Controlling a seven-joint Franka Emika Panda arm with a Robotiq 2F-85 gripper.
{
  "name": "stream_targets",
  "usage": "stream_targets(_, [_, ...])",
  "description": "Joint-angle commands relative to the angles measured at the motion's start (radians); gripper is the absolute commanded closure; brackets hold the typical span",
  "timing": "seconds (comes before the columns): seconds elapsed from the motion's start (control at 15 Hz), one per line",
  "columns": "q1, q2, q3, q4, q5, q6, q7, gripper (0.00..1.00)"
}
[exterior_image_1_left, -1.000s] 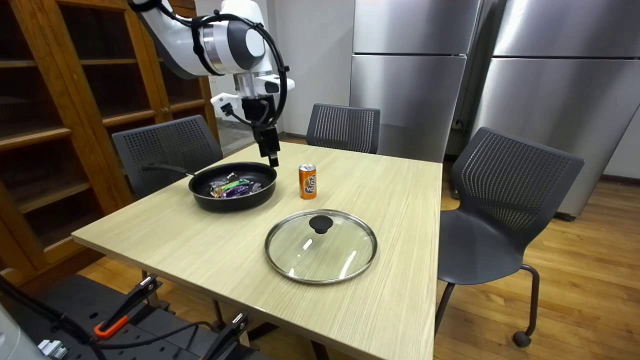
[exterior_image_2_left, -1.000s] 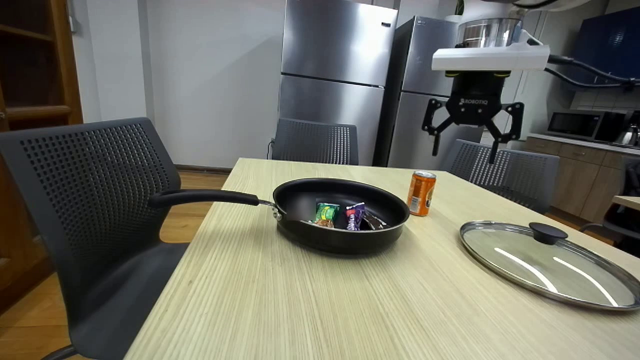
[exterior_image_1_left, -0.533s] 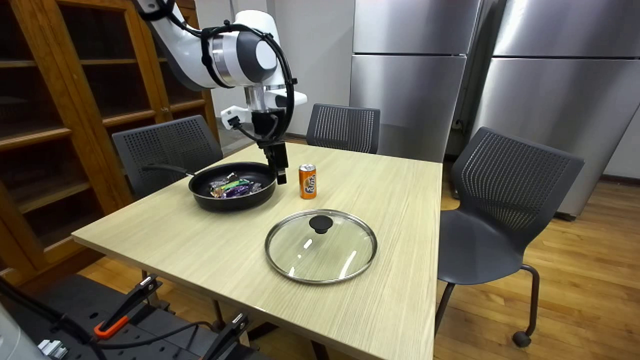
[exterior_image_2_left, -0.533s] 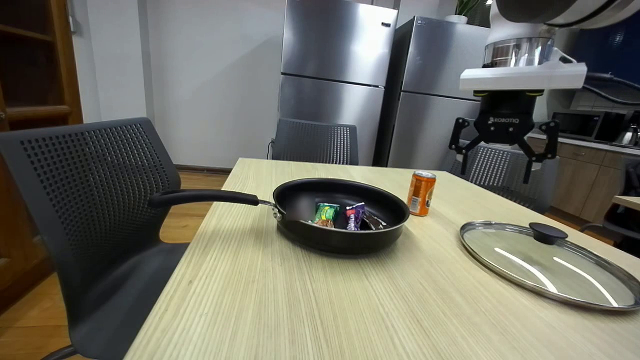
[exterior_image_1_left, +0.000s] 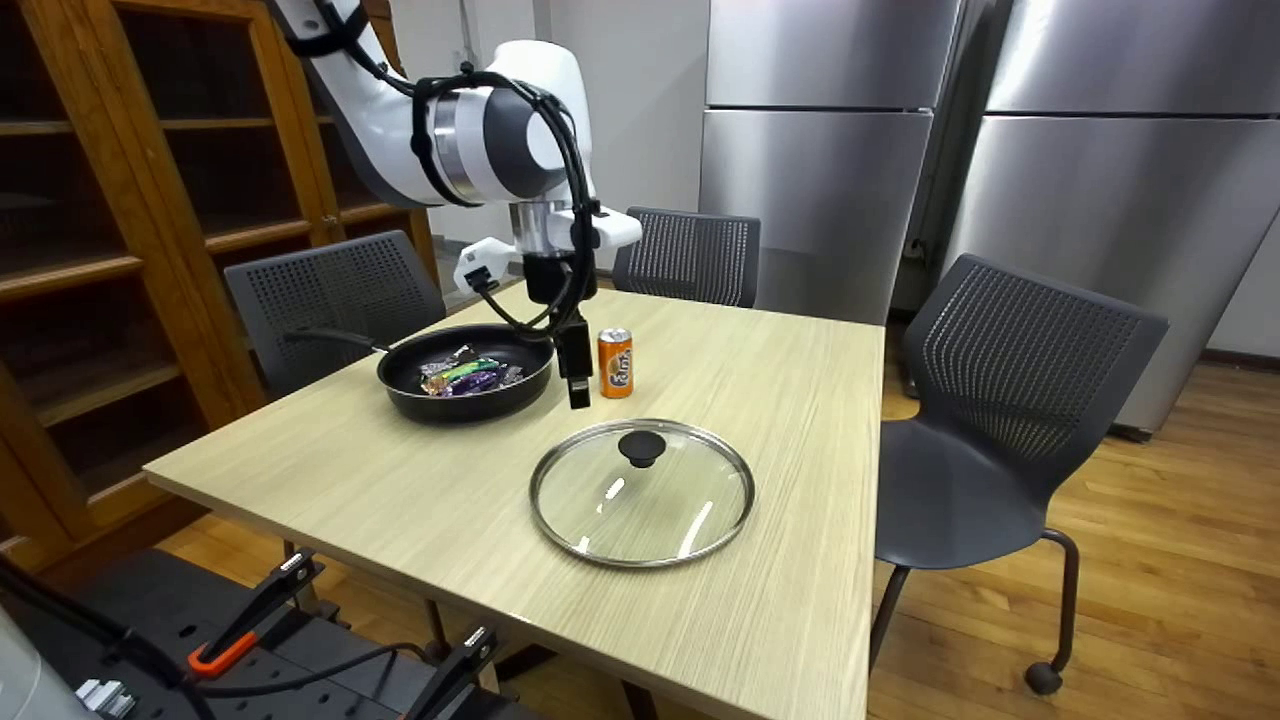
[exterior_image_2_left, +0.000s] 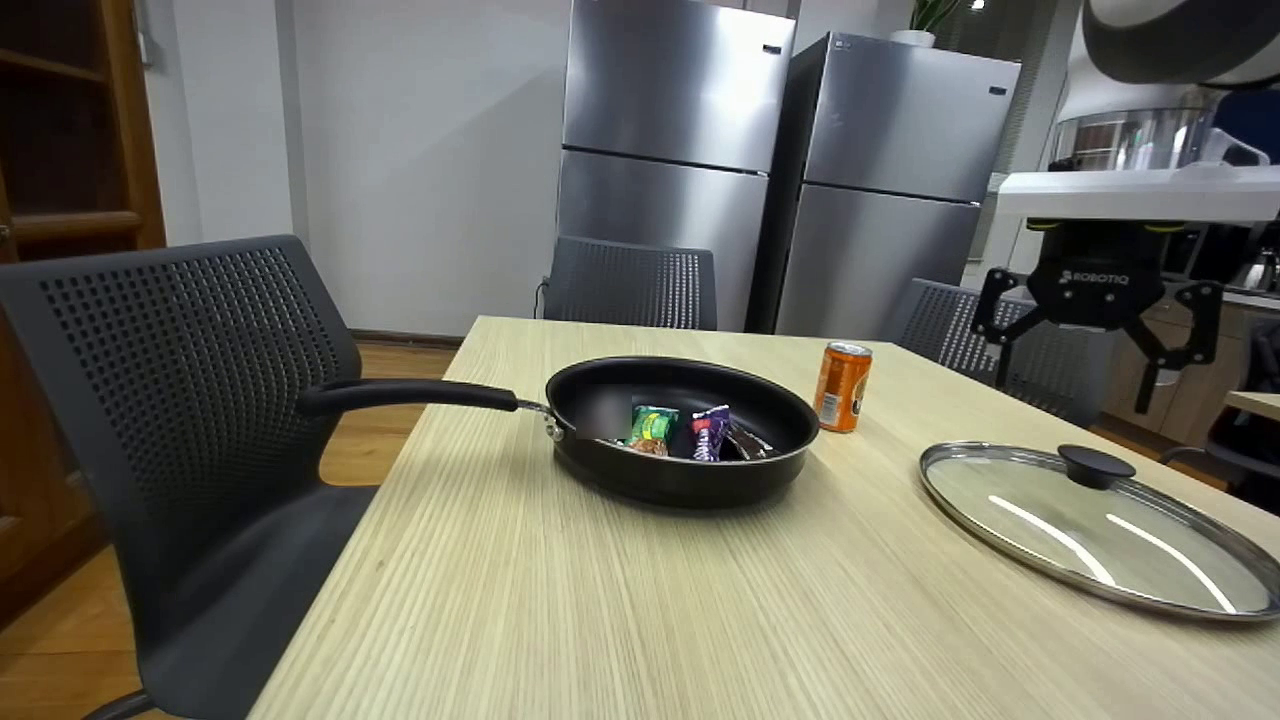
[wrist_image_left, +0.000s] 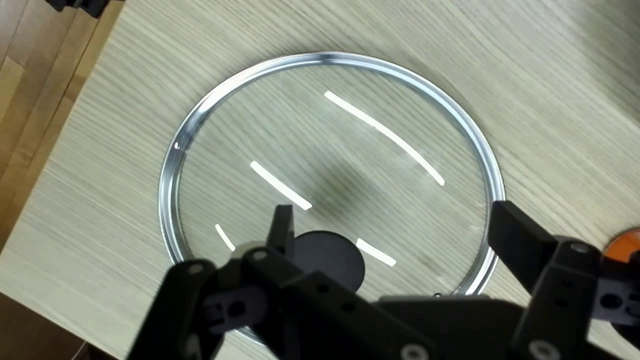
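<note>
My gripper (wrist_image_left: 392, 220) stands open above the table with nothing between its fingers; it also shows in both exterior views (exterior_image_1_left: 579, 395) (exterior_image_2_left: 1073, 388). Below it in the wrist view lies a round glass lid (wrist_image_left: 325, 135) with a steel rim. The lid's black knob (wrist_image_left: 330, 255) appears near the left finger, partly covered by it, with a height gap between them. In an exterior view the lid (exterior_image_1_left: 640, 515) rests flat, knob (exterior_image_1_left: 641, 446) up. An orange soda can (exterior_image_1_left: 615, 362) stands upright beyond the gripper. A black frying pan (exterior_image_2_left: 690, 488) holds several wrapped sweets (exterior_image_2_left: 708, 432).
The pan's handle (exterior_image_2_left: 410, 395) sticks out past the edge of the wooden table (exterior_image_1_left: 800, 480). Grey chairs (exterior_image_1_left: 985, 400) stand around it. Clamps (exterior_image_1_left: 255, 610) sit at the near edge, and steel fridges (exterior_image_1_left: 820, 200) are behind.
The arm has come down and moved away from the pan's far side, toward the lid. The gripper has stayed open; lid, can, pan and sweets have not moved.
</note>
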Motion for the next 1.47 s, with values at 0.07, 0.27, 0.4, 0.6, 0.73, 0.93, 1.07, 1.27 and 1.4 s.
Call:
stream_targets(0.07, [-0.04, -0.05, -0.012, -0.078, 0.02, 0.038, 0.026, 0.0])
stream_targets(0.27, [-0.061, -0.044, -0.024, -0.095, 0.038, 0.055, 0.028, 0.0])
stream_targets(0.4, [-0.073, -0.038, -0.027, -0.099, 0.059, 0.072, 0.02, 0.0])
stream_targets(0.6, [-0.07, -0.007, -0.029, -0.072, 0.063, 0.068, 0.009, 0.0])
stream_targets(0.73, [-0.069, -0.007, -0.025, -0.074, 0.084, 0.083, 0.001, 0.0])
stream_targets(0.93, [-0.068, -0.007, -0.021, -0.075, 0.086, 0.086, 0.001, 0.0])
stream_targets(1.07, [-0.068, -0.007, -0.021, -0.075, 0.086, 0.086, 0.001, 0.0])
stream_targets(1.27, [-0.066, 0.007, -0.025, -0.066, 0.087, 0.099, 0.016, 0.0])
stream_targets(1.4, [-0.067, 0.024, -0.026, -0.051, 0.092, 0.093, 0.02, 0.0])
